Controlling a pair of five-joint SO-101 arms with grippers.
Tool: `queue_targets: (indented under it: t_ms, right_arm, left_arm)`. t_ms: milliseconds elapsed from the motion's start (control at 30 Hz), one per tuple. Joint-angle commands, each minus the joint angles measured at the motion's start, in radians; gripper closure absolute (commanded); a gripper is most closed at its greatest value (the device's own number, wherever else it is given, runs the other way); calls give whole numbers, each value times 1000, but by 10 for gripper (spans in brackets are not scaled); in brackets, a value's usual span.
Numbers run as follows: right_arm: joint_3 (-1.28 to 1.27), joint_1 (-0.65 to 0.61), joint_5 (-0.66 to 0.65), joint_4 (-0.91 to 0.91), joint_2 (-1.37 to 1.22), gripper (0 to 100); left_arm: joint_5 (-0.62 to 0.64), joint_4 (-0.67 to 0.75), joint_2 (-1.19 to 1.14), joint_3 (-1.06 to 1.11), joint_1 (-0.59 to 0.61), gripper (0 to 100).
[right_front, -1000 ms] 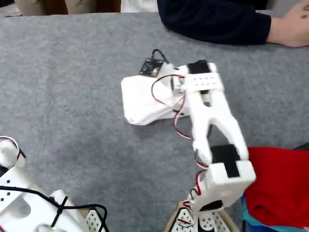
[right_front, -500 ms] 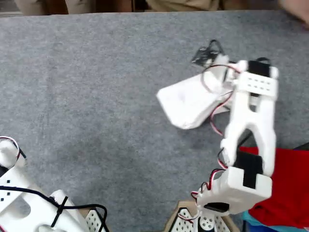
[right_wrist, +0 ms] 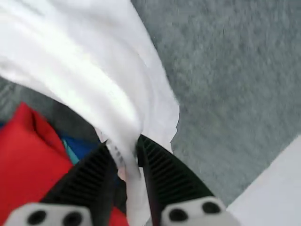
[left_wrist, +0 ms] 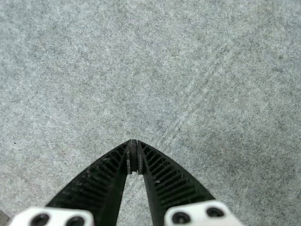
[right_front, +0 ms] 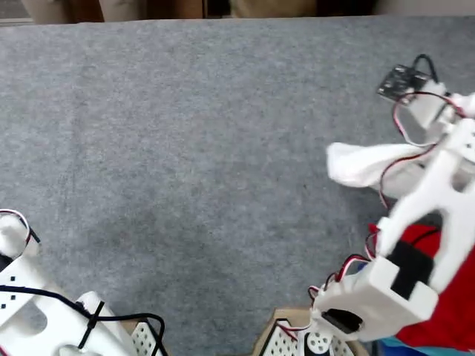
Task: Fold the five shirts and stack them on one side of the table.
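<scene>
**One white shirt** [right_front: 364, 163], pinched between the closed jaws of the right end effector [right_wrist: 126, 155], hangs at the right edge of the grey worktop [right_front: 185, 148]. It is near one red shirt [right_front: 454, 319] lying on a blue layer [right_wrist: 82, 143]. Left end effector [left_wrist: 133, 157]: closed, empty, above the worktop.

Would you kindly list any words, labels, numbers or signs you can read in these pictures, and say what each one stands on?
None can be read.
The white shirt, the red shirt and the grey table are plain.
Any marks on the small circuit board are too small to read.
</scene>
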State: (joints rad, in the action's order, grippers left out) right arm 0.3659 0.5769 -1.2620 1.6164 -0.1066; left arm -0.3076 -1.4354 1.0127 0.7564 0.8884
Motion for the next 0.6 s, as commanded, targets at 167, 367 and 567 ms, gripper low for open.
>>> queue_targets:
  t_ms: [167,367,567]
  right_arm:
    - [140,163,-104,140,73,993]
    - [194,242,-157,158,74,993]
    - [260,320,-192,161,76,993]
  left_arm:
    - [-8,11,10,-81,-35,980]
    - [-3,9,15,-81,-71,980]
    - [-3,9,15,-81,-75,980]
